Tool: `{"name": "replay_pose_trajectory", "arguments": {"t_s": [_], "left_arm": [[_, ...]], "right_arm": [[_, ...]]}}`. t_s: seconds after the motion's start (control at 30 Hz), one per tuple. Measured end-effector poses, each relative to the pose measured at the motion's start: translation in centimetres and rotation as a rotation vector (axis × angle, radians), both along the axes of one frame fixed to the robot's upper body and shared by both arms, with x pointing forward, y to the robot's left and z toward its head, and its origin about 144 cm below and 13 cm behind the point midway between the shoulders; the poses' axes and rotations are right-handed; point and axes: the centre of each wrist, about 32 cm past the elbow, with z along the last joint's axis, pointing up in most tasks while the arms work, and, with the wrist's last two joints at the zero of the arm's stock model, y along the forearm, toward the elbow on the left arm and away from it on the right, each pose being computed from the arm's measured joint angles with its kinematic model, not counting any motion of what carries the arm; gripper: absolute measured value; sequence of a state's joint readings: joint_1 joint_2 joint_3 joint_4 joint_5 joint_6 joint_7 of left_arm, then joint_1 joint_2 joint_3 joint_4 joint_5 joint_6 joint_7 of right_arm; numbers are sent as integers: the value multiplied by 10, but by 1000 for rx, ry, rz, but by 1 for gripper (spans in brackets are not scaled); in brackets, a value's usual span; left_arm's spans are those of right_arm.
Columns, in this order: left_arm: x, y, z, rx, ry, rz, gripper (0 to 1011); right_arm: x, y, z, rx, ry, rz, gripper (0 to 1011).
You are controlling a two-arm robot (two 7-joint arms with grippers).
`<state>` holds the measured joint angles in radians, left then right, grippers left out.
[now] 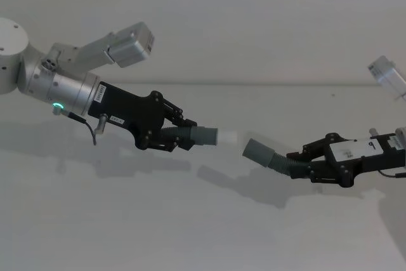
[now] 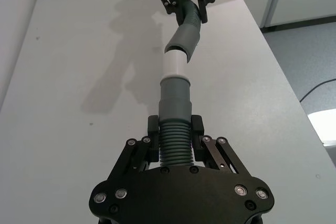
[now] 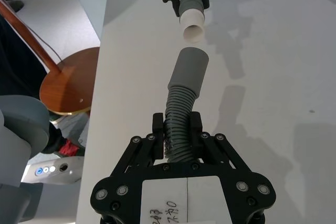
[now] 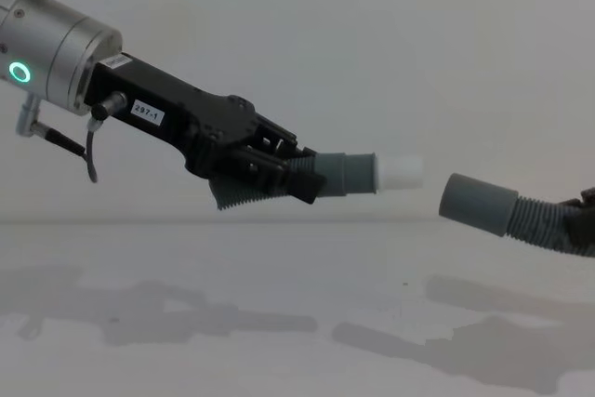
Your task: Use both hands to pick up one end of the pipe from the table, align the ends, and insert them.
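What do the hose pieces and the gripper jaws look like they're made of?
Hose in left gripper and hose in right gripper: likely flexible matte grey plastic or rubber, ribbed, smooth cuffs. White tip: probably rigid plastic. Jaws: seemingly black moulded plastic, ridged.

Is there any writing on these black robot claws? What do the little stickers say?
"297-1": white sticker on the black plastic left tool, chest view.
Same sticker in the head view: too blurred to read.
"9", or similar: white label on the black right tool, uncertain.
Handwritten marks on that label, right wrist view: cut off, unreadable.
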<state>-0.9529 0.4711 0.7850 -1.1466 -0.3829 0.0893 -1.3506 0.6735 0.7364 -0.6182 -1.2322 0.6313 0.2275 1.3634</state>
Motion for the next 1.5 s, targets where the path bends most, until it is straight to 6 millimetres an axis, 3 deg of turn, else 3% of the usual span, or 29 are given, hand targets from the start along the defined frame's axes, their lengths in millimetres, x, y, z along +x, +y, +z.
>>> {"name": "replay_pose_trajectory", "arguments": {"t_s": [1.5], "left_arm": [[2,-4,1,19,10,-39,342]], "right_arm": [[-4,8,4,0,0,26,274]]}}
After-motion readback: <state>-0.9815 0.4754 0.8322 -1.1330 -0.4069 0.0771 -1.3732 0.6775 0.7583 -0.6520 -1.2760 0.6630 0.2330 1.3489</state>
